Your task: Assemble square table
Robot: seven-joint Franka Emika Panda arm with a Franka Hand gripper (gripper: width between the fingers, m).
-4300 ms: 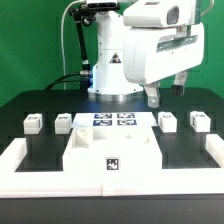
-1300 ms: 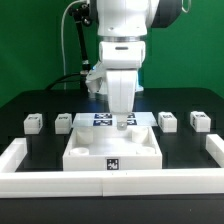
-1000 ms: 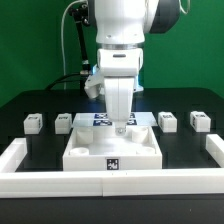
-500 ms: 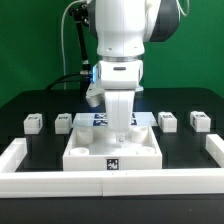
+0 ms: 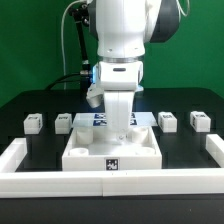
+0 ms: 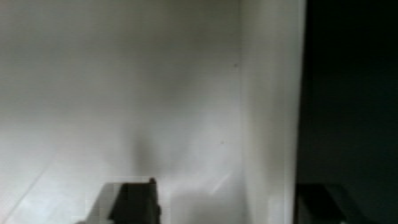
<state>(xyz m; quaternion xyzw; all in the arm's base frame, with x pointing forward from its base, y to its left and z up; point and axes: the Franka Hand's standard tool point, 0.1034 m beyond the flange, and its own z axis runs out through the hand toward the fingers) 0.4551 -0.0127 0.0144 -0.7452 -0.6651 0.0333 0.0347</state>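
Note:
The white square tabletop (image 5: 85, 150) lies flat in the middle, with a black-and-white tag (image 5: 112, 164) on its near edge. My gripper (image 5: 121, 132) points straight down at the slab's far edge. In the wrist view the white slab (image 6: 160, 100) fills most of the picture. One dark finger (image 6: 134, 202) stands over the slab and the other finger (image 6: 338, 205) sits just past its edge. The slab's rim stands between them. Two white block legs (image 5: 33, 123) (image 5: 63, 121) lie at the exterior view's left and two more legs (image 5: 168, 121) (image 5: 198, 121) at its right.
The marker board (image 5: 100, 118) lies flat just behind the slab, partly hidden by my arm. A low white border wall (image 5: 110, 183) runs along the front and up both sides. The robot's base (image 5: 95, 75) and a black cable stand at the back.
My arm swung in from the exterior view's right and came down onto the slab's far edge. Over the last half second nothing moves visibly in the exterior view.

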